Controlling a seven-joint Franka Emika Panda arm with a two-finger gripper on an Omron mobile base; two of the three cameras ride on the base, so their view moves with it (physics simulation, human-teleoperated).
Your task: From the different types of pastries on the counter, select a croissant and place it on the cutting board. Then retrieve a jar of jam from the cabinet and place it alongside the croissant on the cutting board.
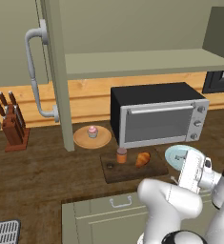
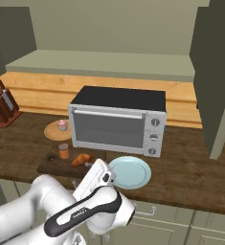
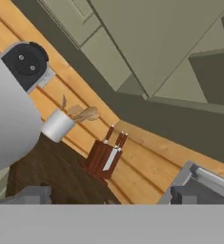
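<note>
The dark cutting board (image 1: 132,172) (image 2: 51,163) lies on the counter (image 1: 46,167) in front of the toaster oven. On the board the orange jar of jam (image 1: 121,155) (image 2: 63,151) stands upright, and the golden croissant (image 1: 143,158) (image 2: 81,159) lies just to its right, a small gap between them. A pink-frosted cupcake (image 1: 93,131) (image 2: 62,125) sits on a round tan plate behind the board. My gripper (image 3: 111,195) is open and holds nothing. Its white hand (image 1: 192,167) (image 2: 95,180) hangs to the right of the board, near the counter's front edge. The cabinet (image 1: 142,62) stands open with a bare shelf.
A toaster oven (image 1: 156,114) (image 2: 118,122) stands behind the board. A pale blue plate (image 1: 177,155) (image 2: 129,172) lies beside my hand. The open cabinet door with its curved handle (image 1: 35,71) juts out at the left. A knife block (image 1: 13,126) (image 3: 104,159) stands far left.
</note>
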